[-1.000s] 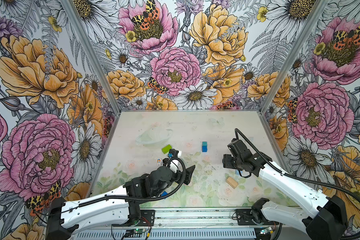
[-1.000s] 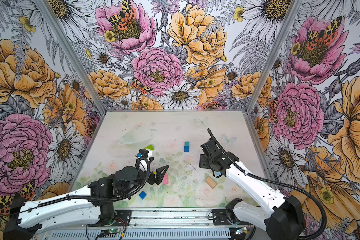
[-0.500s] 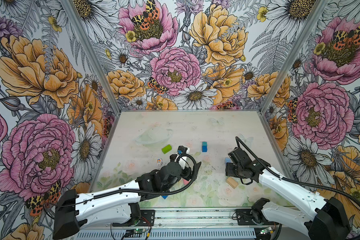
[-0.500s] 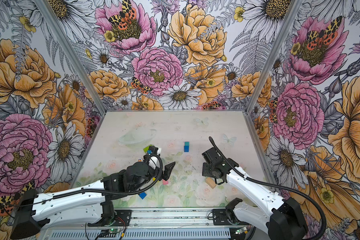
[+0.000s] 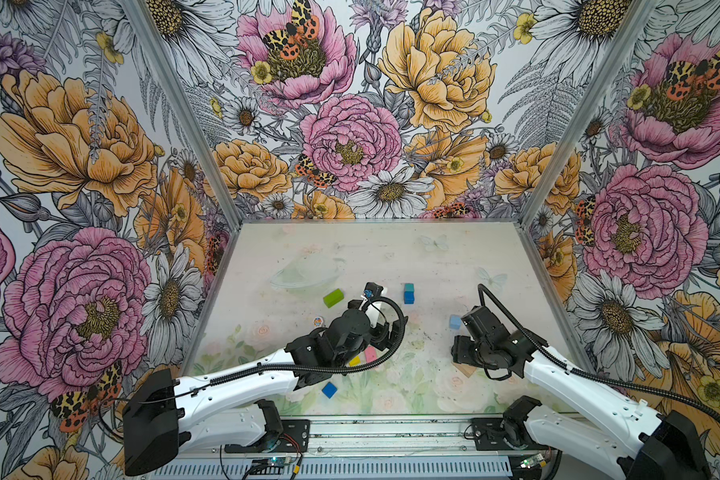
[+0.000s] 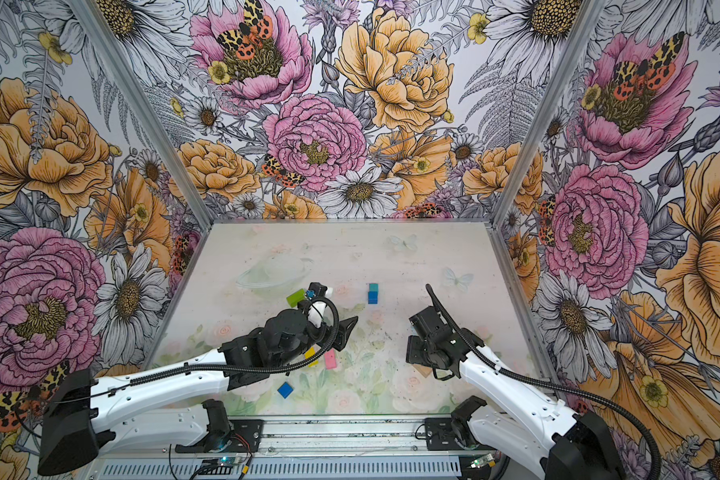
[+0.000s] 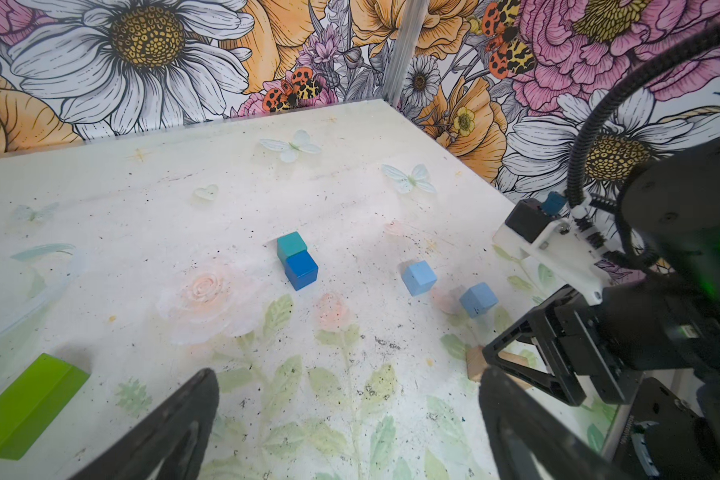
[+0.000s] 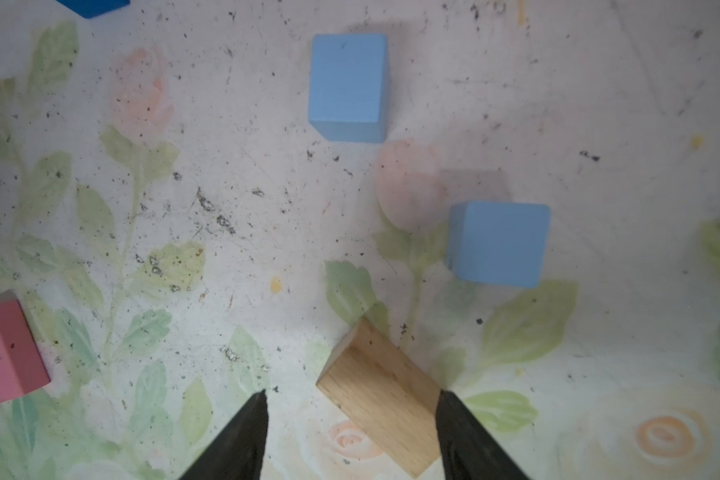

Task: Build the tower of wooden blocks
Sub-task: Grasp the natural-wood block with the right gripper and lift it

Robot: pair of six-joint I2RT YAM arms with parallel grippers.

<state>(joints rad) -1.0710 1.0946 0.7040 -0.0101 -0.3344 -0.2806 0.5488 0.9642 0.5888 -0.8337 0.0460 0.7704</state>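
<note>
The left end effector point(image 7: 348, 382) hung above the surface point(image 7: 142, 199) with its jaws spread wide and nothing between them. Well ahead of it, the teal cube point(image 7: 291, 245) and the dark blue cube point(image 7: 301, 269) sat touching each other, and the green brick point(image 7: 26, 405) lay off to one side of its fingers. The right end effector point(image 8: 352, 392) was low over the surface, jaws partly apart and straddling the tan brick point(image 8: 381, 403), which lay askew between them. One finger point(image 8: 458, 428) met the brick's corner while the other stood clear of it. Beyond its fingertips sat the nearer light blue cube point(image 8: 497, 243) and the farther light blue cube point(image 8: 346, 83), apart from each other. The pink brick point(image 8: 11, 349) lay well off to the side.
</note>
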